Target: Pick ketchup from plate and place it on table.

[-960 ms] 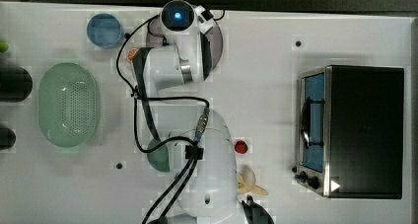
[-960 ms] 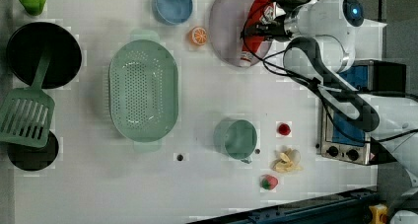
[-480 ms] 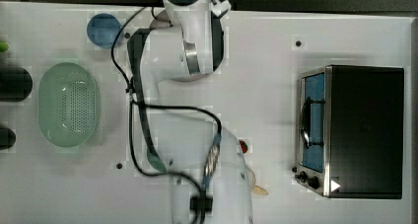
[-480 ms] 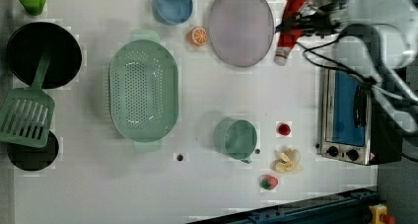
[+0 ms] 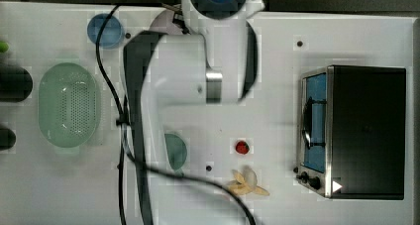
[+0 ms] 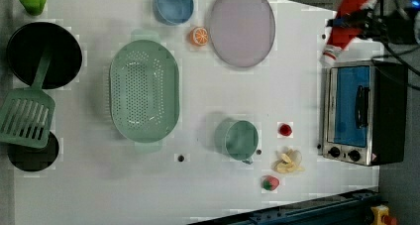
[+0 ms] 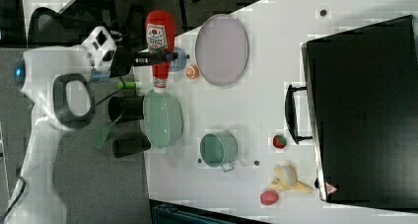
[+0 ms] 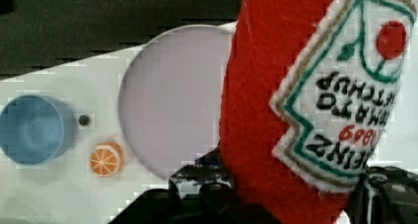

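Since the earlier left view, the ketchup [image 6: 350,18] has left the plate [image 6: 241,27], which now lies bare, and the arm has lifted it well up. The bottle hangs in the air, white cap end pointing down, held above the table [image 6: 208,185], high over the plate's area.

Reading the left view from left to right: a black pan with a green spatula, the green basket [image 6: 144,90], the blue cup [image 6: 173,4] and orange slice [image 6: 200,35] beside the plate, a green mug [image 6: 240,140], then the strawberry [image 6: 285,130] and the oven.

The gripper [image 7: 156,59] is clamped across the bottle's middle, its fingers pressed against the soft red body on either side, as the right view and the wrist view both show.

The step in hand appears to be the carry toward a set-down spot. To do it well, the arm would best pick a bare patch of white tabletop, well apart from the oven's door and handle and clear of the strawberry and mug, and come down slowly so the cap end meets the surface first. The bottle looks plush and slim, so it will likely topple if released upright; laying it on its side before parting the fingers seems safer.
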Tool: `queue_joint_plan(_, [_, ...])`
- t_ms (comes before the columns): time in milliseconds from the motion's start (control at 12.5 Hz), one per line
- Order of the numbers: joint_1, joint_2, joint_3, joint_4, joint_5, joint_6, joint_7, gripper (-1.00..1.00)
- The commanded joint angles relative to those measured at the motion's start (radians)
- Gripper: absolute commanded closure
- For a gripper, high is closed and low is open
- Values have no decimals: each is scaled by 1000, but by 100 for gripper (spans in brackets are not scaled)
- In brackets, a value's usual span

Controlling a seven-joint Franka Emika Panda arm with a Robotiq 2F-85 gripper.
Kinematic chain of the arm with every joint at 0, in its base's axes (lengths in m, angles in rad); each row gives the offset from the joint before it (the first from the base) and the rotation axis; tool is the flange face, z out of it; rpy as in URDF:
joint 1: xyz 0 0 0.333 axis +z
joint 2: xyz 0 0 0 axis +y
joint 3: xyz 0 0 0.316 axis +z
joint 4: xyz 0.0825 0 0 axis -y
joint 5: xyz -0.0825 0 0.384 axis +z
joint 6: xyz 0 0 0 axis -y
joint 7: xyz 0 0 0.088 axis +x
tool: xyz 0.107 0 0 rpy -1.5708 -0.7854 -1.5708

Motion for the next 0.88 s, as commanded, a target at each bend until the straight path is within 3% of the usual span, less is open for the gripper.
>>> queue_joint_plan(80, [-57, -76, -10, -187, -3, -7, -14, -19])
queue_joint_plan(480, [-59, -215, -24, -517, -3, 135, -14, -19])
queue_joint_plan(880, [-59, -150, -35, -687, -2, 310, -14, -19])
